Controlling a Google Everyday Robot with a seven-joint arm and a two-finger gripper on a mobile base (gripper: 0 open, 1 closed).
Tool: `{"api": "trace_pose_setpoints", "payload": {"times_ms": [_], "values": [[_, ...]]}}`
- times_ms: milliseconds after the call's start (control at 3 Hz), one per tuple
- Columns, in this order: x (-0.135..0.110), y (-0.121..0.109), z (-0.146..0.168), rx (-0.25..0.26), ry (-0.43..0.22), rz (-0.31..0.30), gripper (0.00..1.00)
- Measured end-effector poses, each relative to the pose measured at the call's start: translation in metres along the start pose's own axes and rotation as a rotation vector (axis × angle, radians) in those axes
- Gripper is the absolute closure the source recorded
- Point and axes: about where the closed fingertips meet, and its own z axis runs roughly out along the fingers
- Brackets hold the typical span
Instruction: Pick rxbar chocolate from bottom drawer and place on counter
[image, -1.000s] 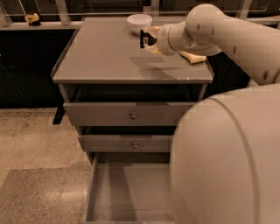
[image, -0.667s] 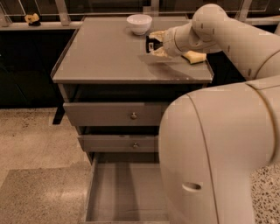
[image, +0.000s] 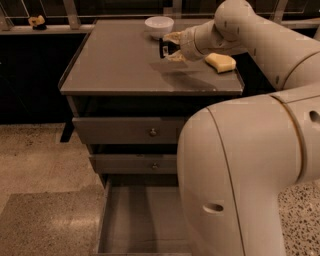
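Note:
My gripper (image: 169, 47) hangs just above the back right part of the counter (image: 120, 65), next to the white bowl. It is shut on the rxbar chocolate (image: 164, 48), a small black bar that shows between the pale fingers (image: 173, 36). The bar is held slightly above the counter top, with a shadow beneath it. The bottom drawer (image: 142, 220) is pulled open at the bottom of the view. Its visible floor is bare, and my arm hides its right part.
A white bowl (image: 159, 25) stands at the counter's back edge. A yellow sponge (image: 220, 61) lies on the counter's right side. The two knobbed upper drawers (image: 130, 131) are closed. My large arm link (image: 240, 175) fills the lower right.
The gripper stays over the counter's back right with the bar in it, shifting only slightly. The arm's big lower link has moved across the right of the view.

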Motion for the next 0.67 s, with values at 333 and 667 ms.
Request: {"api": "trace_pose_setpoints", "payload": {"times_ms": [333, 667], "values": [[0.0, 0.019, 0.017, -0.031, -0.041, 0.043, 1.0], [-0.004, 0.04, 0.034, -0.088, -0.087, 0.077, 1.0]]}}
